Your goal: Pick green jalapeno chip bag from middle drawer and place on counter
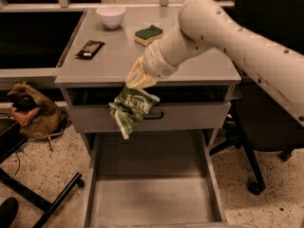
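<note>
My gripper (136,81) is shut on the top of the green jalapeno chip bag (129,108), which hangs crumpled below it in front of the counter's front edge. The gripper sits just at the level of the counter (190,65) edge, left of centre. The middle drawer (152,201) is pulled out below, its grey floor bare. The white arm reaches in from the upper right across the counter.
On the counter are a white bowl (110,15) at the back, a green-topped yellow sponge (148,34), and a black snack bar wrapper (90,48) at the left. A closed drawer front with a black handle (190,115) sits under the counter. A black chair (266,127) stands at right.
</note>
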Controlling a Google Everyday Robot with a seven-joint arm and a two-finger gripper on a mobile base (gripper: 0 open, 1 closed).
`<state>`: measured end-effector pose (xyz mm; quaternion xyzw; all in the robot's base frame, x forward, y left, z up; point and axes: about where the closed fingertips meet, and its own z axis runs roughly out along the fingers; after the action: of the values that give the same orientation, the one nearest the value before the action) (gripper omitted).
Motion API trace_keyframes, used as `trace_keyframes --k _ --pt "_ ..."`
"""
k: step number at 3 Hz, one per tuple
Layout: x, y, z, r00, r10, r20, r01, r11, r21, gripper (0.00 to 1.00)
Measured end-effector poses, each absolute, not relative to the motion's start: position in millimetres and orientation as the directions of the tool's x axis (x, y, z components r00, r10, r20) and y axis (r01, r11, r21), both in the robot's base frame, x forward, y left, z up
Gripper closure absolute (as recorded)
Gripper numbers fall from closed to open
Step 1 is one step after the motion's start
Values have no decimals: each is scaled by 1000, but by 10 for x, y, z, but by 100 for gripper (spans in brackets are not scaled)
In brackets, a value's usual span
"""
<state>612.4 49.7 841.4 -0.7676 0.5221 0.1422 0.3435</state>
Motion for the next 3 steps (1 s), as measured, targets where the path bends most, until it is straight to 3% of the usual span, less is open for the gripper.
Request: trace_keyframes --k 2,3 --pt "6349 464 9768 448 -758 -474 -869 -244 -430 100" --pt "6683 507 9815 449 -802 -393 -868 -287 -406 100"
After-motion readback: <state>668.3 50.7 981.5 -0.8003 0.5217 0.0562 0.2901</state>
